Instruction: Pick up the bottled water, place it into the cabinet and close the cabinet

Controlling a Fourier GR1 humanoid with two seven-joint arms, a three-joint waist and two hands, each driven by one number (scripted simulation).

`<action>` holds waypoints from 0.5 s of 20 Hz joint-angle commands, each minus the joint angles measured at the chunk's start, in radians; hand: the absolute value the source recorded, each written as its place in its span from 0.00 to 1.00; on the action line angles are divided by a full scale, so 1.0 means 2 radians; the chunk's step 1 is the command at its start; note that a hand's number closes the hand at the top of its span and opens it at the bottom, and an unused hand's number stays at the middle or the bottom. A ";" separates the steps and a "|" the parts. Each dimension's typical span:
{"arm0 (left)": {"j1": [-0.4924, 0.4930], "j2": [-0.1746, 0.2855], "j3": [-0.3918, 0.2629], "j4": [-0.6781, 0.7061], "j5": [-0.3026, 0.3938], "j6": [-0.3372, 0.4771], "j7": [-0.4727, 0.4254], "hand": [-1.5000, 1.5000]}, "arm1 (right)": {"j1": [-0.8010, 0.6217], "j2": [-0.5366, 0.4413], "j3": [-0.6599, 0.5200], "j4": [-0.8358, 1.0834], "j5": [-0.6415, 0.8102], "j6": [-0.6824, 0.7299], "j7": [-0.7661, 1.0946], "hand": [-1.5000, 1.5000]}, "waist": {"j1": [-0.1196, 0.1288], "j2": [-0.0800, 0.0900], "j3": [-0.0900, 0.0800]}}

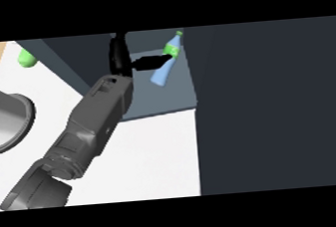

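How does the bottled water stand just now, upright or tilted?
Tilted: the bottled water leans, green cap upper right, base lower left.

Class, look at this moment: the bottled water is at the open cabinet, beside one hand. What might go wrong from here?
1. The bottled water is tilted over the cabinet shelf against the left hand. If released like this, it may topple.
2. The forearm reaches into the opening. Swinging the dark panel, probably the door, before the forearm is out could strike it.
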 commanded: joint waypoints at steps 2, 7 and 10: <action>-0.008 -0.005 0.024 -0.032 0.019 -0.058 -0.036 0.00 | 0.014 0.003 0.008 -0.030 -0.019 -0.001 0.014 0.00 | 0.010 -0.005 0.000; -0.017 -0.025 0.042 -0.041 0.029 -0.089 -0.065 0.00 | 0.019 0.002 0.004 -0.017 -0.031 0.008 0.006 0.00 | 0.013 -0.007 0.001; 0.006 -0.027 0.042 -0.046 0.029 -0.122 -0.067 0.00 | 0.033 0.004 0.010 -0.051 -0.033 -0.005 0.032 0.00 | 0.028 -0.013 0.001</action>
